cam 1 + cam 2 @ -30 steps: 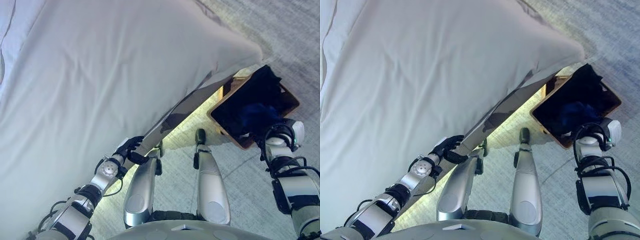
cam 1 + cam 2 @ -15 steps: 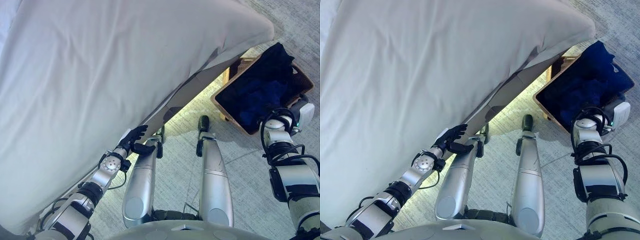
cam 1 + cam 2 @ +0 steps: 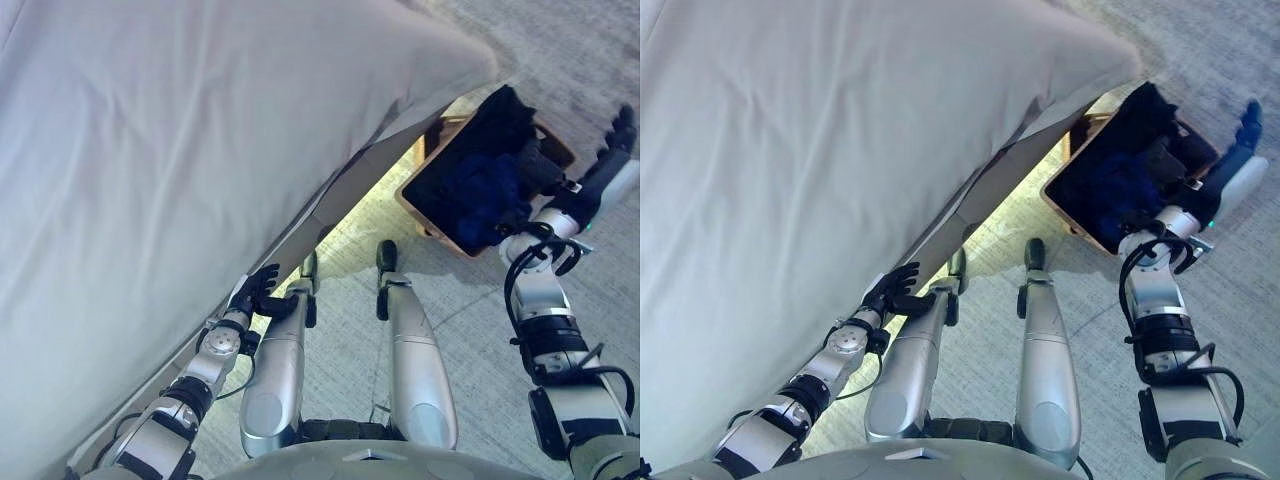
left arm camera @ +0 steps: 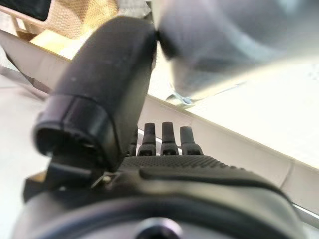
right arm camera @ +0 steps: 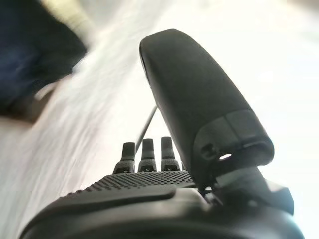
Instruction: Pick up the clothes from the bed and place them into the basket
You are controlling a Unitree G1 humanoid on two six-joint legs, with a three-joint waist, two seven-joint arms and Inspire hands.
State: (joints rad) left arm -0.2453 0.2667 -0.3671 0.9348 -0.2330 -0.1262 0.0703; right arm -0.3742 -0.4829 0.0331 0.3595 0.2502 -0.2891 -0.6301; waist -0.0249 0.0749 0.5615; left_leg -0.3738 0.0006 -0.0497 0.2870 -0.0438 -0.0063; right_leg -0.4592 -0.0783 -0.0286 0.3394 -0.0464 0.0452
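Bed [image 3: 200, 130] cut off top & left; basket [image 3: 425, 215] floor hidden under dark clothes [image 3: 480, 185].

Two silver-grey arms banded in black at the joints, dark left hand [image 3: 262, 296] and right hand [image 3: 612, 160] (palms textured with fine dots), black fingers [image 4: 171, 134] ribbed, thumbs smooth and bulky.

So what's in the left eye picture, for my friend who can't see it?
A wooden basket full of dark clothes sits on the floor beside a big white bed. The right robot hand is open beside the basket, and the left robot hand rests at the bed's edge.
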